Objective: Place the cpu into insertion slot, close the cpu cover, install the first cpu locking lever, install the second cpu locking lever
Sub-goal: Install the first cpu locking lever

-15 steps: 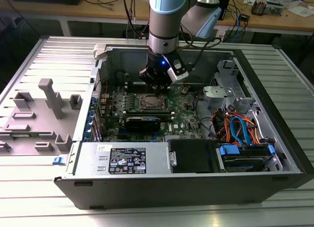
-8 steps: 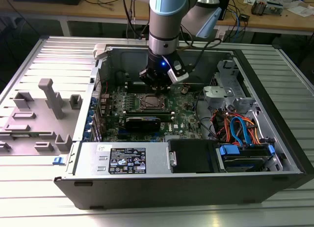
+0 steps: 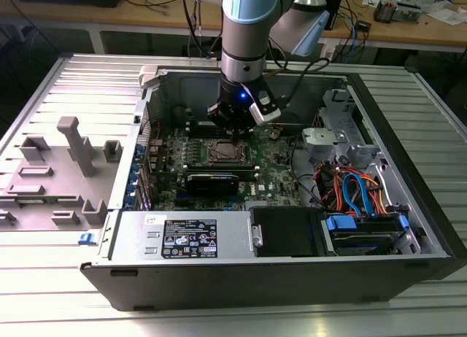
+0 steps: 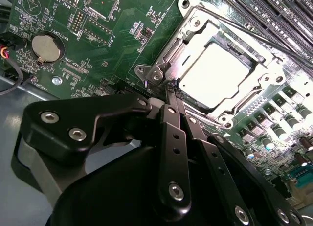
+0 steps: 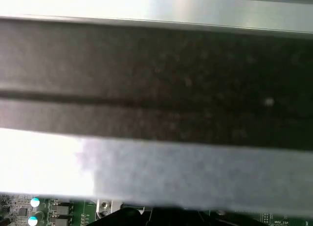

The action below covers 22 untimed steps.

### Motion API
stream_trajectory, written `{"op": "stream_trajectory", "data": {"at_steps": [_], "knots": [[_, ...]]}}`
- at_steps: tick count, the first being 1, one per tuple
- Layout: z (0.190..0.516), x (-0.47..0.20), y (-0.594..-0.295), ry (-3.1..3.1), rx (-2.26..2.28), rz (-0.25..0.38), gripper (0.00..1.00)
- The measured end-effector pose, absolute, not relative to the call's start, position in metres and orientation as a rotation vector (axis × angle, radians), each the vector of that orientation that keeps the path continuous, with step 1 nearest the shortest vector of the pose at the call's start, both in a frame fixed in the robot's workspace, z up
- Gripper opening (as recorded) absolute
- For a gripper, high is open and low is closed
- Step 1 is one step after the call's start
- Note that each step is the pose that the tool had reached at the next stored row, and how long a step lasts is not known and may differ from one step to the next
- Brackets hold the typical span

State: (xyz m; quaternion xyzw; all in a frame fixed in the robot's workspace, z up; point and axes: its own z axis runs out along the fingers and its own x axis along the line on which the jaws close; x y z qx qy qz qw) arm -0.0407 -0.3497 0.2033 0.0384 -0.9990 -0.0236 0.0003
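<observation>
The cpu (image 4: 215, 72) lies in the insertion slot (image 3: 221, 152) on the green motherboard (image 4: 112, 30), its pale silver top showing through the window of the cpu cover (image 4: 195, 23). The cover lies flat over it. In the second wrist view my gripper (image 4: 169, 93) has its black fingers (image 4: 172, 133) drawn together, with the tips touching down at one corner of the socket frame. I cannot tell whether a locking lever is under the tips. In the exterior view the gripper (image 3: 232, 125) hangs inside the open computer case, just behind the socket.
Long black memory slots (image 4: 274, 15) run beside the socket, and a coin battery (image 4: 47, 46) sits on the board. A black graphics card (image 3: 211, 182), the power supply (image 3: 186, 238) and a drive bay with blue and orange cables (image 3: 350, 191) crowd the case. A grey fixture (image 3: 73, 151) stands at the exterior view's left.
</observation>
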Motion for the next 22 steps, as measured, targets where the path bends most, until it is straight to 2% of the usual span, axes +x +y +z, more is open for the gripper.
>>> {"op": "stream_trajectory", "data": {"at_steps": [22], "knots": [[0.2043, -0.0407, -0.3457, -3.138, 0.121, -0.085, 0.11]]}}
